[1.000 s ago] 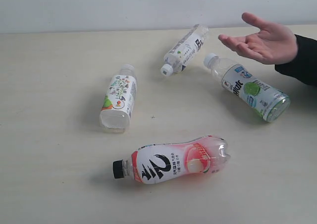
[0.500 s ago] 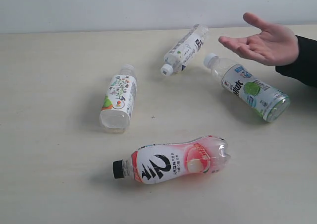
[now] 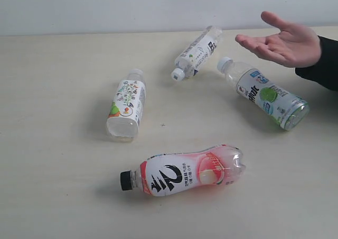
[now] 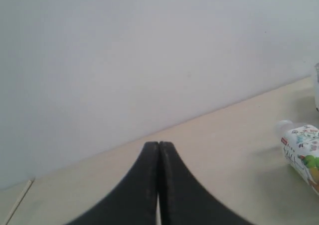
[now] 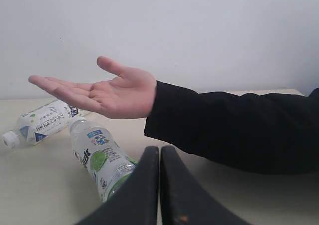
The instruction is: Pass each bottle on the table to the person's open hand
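Four bottles lie on the pale table [image 3: 53, 144]. The pink-red one with a black cap [image 3: 185, 171] is nearest the front. The floral-label bottle [image 3: 127, 104] lies left of centre, and it also shows at the edge of the left wrist view [image 4: 305, 153]. The white-black bottle [image 3: 196, 51] [image 5: 42, 122] lies at the back. The white-blue bottle with green fruit [image 3: 264, 93] [image 5: 99, 155] lies under the person's open hand [image 3: 280, 43] [image 5: 102, 91]. My left gripper [image 4: 158, 145] is shut and empty. My right gripper [image 5: 160, 149] is shut and empty, well above the table. Neither gripper appears in the exterior view.
A black sleeve [image 5: 229, 128] reaches in from the right, above the table. A white wall [image 3: 158, 6] runs behind the table's far edge.
The open hand has shifted slightly to the right and up. The bottles have not moved.
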### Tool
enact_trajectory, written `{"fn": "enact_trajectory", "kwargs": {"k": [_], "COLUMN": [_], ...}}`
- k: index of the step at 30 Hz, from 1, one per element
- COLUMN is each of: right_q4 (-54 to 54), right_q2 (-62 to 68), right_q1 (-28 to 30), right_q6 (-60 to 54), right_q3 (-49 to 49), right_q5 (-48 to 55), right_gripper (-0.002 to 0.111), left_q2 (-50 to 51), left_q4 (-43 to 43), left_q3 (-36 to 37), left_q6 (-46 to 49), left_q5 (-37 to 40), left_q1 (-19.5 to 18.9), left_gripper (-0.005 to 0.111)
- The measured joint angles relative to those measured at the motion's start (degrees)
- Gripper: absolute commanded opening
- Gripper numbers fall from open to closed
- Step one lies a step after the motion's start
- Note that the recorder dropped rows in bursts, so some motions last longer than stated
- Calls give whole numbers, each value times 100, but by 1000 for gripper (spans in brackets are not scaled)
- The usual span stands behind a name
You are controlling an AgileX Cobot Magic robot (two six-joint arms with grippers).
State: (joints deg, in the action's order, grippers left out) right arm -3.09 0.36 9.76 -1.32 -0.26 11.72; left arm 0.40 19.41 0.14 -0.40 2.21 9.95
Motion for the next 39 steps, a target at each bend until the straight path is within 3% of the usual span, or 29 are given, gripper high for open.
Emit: {"fn": "enact_trajectory", "kwargs": {"k": [8, 14, 17, 20, 21, 24, 26, 29, 35, 39], "right_q4": [0, 0, 0, 0, 0, 0, 0, 0, 0, 0], "right_q2": [0, 0, 0, 0, 0, 0, 0, 0, 0, 0], "right_q1": [0, 0, 0, 0, 0, 0, 0, 0, 0, 0], "right_q6": [0, 0, 0, 0, 0, 0, 0, 0, 0, 0], "right_q3": [0, 0, 0, 0, 0, 0, 0, 0, 0, 0], "right_q5": [0, 0, 0, 0, 0, 0, 0, 0, 0, 0], "right_gripper": [1, 1, 1, 1, 1, 1, 1, 1, 1, 1], "left_q2": [-2, -11, 0, 855, 1510, 3284, 3986, 5374, 6777, 7581], "left_q4": [-625, -640, -806, -882, -893, -131, 322, 1048, 1333, 998], "left_q3": [0, 0, -14, -934, -1579, -3117, -3770, -5062, -6457, -6943], "left_q6": [-3334, -3752, -3733, -3151, -2904, -2478, -2188, -1121, 1583, 2649], "left_q5": [-1139, -1872, -3065, -3364, -3251, -2065, -1110, 889, 3851, 5665], "left_q1": [24, 24, 9, -111, -133, -132, -132, -132, -132, -72], "left_gripper": [0, 0, 0, 0, 0, 0, 0, 0, 0, 0]}}
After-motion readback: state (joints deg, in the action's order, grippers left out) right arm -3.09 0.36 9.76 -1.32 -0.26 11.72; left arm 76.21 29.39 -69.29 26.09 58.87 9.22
